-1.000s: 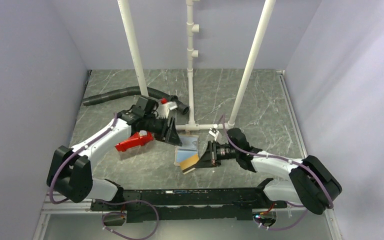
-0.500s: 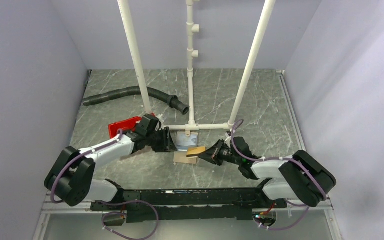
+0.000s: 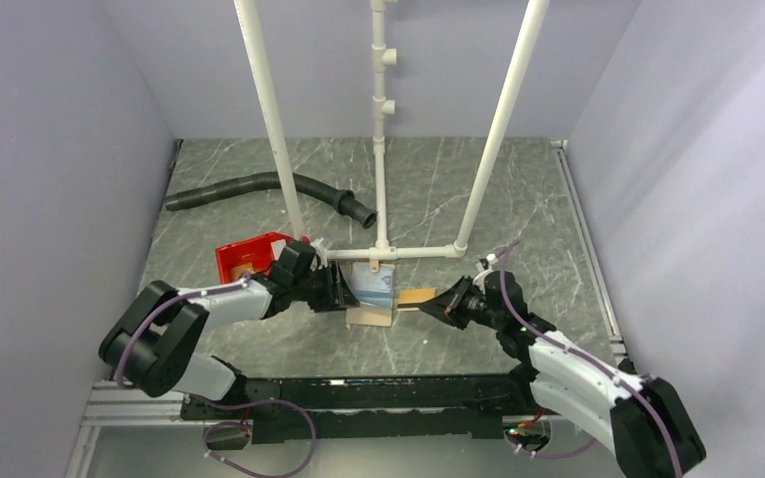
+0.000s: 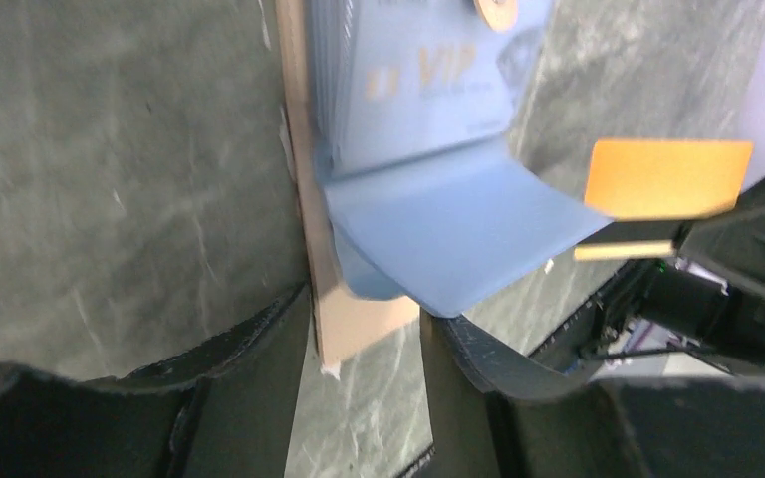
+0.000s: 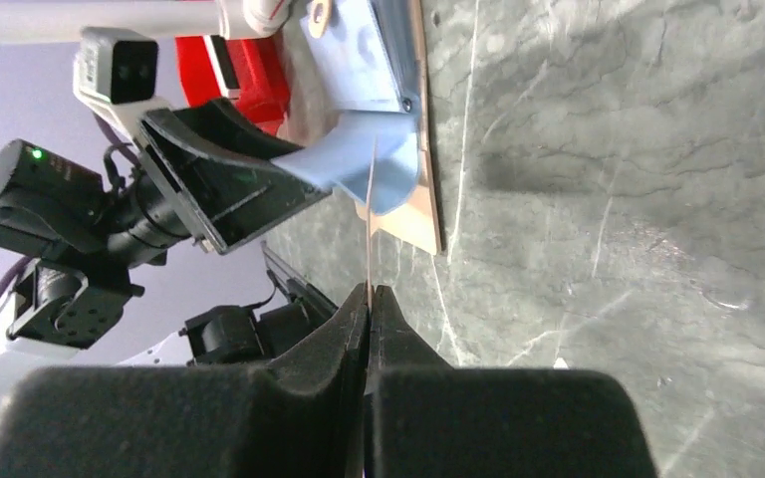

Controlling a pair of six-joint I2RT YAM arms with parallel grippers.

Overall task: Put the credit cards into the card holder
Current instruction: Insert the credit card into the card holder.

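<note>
- Right gripper is clamped on one orange credit card, whose tip meets the blue flap.
- Left gripper has its jaws half-spread, straddling the open card holder at mid-tabletop.

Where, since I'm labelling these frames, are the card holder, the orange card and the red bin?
card holder [image 4: 448,234], left wrist view, its pale blue inner flap
orange card [image 4: 667,177], left wrist view, middle of its face
red bin [image 3: 229,255], top external view, its left rim
</note>
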